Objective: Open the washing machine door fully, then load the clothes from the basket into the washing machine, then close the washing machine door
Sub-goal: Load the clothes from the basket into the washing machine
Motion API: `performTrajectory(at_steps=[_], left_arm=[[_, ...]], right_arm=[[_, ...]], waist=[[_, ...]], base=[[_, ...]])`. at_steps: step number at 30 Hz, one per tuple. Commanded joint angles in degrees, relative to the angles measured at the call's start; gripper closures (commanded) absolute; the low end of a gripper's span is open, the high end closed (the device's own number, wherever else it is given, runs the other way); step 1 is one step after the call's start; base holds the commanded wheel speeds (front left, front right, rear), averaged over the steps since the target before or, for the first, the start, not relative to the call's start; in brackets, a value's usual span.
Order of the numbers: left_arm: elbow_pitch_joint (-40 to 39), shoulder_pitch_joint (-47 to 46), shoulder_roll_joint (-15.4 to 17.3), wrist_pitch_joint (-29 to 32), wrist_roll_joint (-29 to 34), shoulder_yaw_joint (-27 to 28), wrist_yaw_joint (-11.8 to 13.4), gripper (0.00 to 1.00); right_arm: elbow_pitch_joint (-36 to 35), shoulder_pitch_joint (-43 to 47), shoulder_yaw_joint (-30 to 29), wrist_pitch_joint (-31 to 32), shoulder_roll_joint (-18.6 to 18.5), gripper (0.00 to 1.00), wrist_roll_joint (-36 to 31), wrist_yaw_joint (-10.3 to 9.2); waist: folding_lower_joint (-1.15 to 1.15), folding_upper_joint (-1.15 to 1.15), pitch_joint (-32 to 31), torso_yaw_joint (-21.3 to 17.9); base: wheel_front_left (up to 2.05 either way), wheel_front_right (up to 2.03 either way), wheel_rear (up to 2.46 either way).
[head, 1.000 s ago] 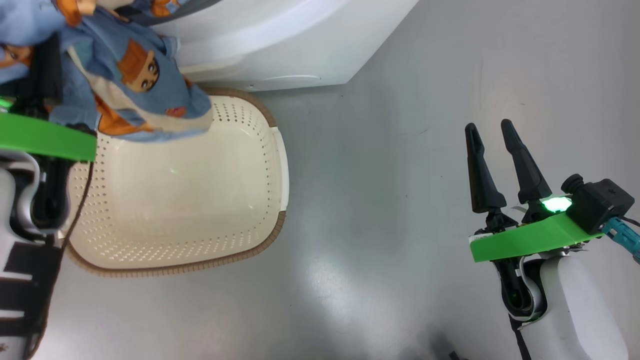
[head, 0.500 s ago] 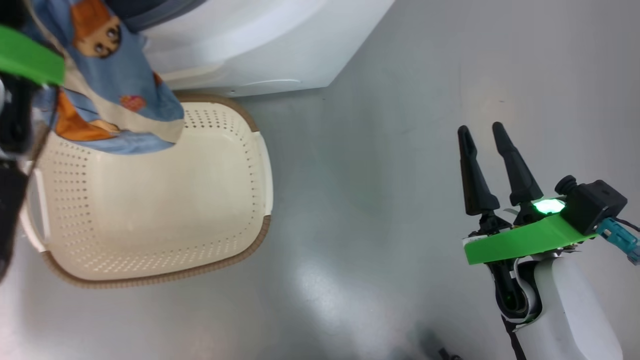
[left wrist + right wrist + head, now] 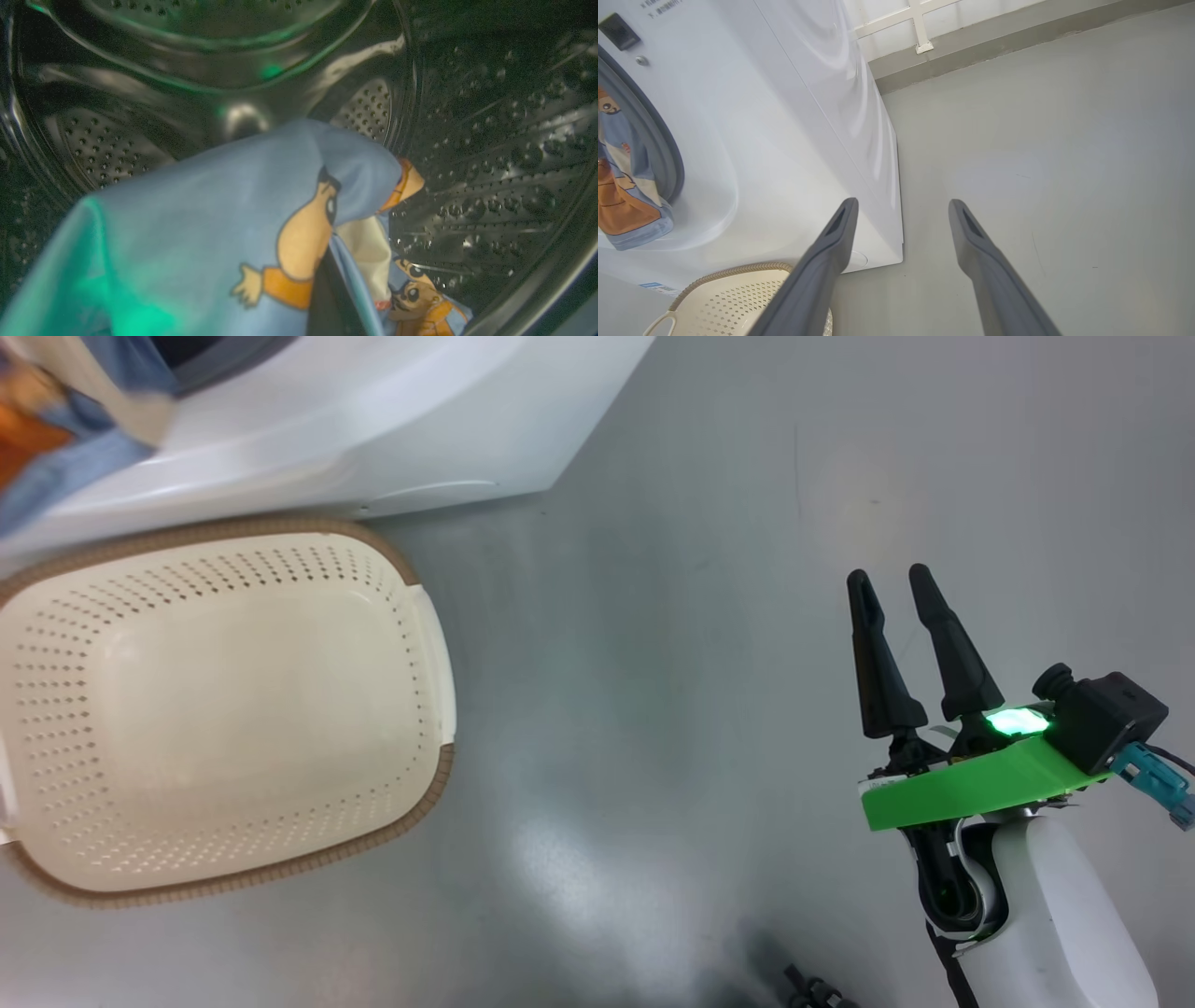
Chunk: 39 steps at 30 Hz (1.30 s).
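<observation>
In front of the one washing machine [image 3: 373,439]: head view gives its white lower front, right wrist view its grey seal [image 3: 668,154], left wrist view the steel drum [image 3: 490,140]. Bare floor [image 3: 653,616] runs right from the machine's corner. One basket [image 3: 224,709] just beside the base, smooth bottom fully visible. Clothes [image 3: 210,224] hang through the seal into the drum; piece count unclear. Left gripper [image 3: 330,298] inside the drum, fingers clamped on the clothes. Right gripper [image 3: 889,579] over floor, two fingers spread wide, holding nothing.
</observation>
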Motion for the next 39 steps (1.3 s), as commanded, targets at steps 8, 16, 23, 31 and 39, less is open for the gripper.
performTrajectory(at_steps=[8, 16, 23, 31, 39], left_arm=[[-10.87, 2.5, 0.35, -0.33, 9.69, 12.05, -0.09, 1.0], [-1.16, 5.73, 0.23, -0.33, 7.73, 4.89, -0.09, 0.25], [5.62, 3.81, 0.59, -0.33, 3.37, -0.6, -0.09, 0.0], [10.53, 2.35, 0.57, -0.28, -2.94, -7.82, -0.09, 0.0], [9.29, 2.46, 1.36, -0.31, -6.29, -10.26, -0.09, 0.0]], right_arm=[[-1.41, 1.1, 1.96, -0.27, 0.26, 0.0, 1.71, 0.09], [-0.97, 1.27, 2.44, -0.27, 0.26, 0.0, 1.62, 0.09], [-0.83, 1.41, 2.47, -0.27, 0.26, 0.0, 1.56, 0.09], [-0.71, 1.54, 2.55, -0.27, 0.26, 0.0, 1.4, 0.09], [-0.76, 1.3, 2.24, -0.27, 0.26, 0.0, 1.2, 0.09]], waist=[[0.0, 0.0, 1.26, -0.66], [0.0, 0.0, 0.53, -0.28], [0.0, 0.0, 0.16, 0.03], [0.0, 0.0, -0.19, 0.71], [0.0, 0.0, -0.08, 1.17]], base=[[0.0, 0.0, 0.0], [0.0, 0.0, 0.0], [0.0, 0.0, 0.0], [0.0, 0.0, 0.0], [0.0, 0.0, 0.0]])
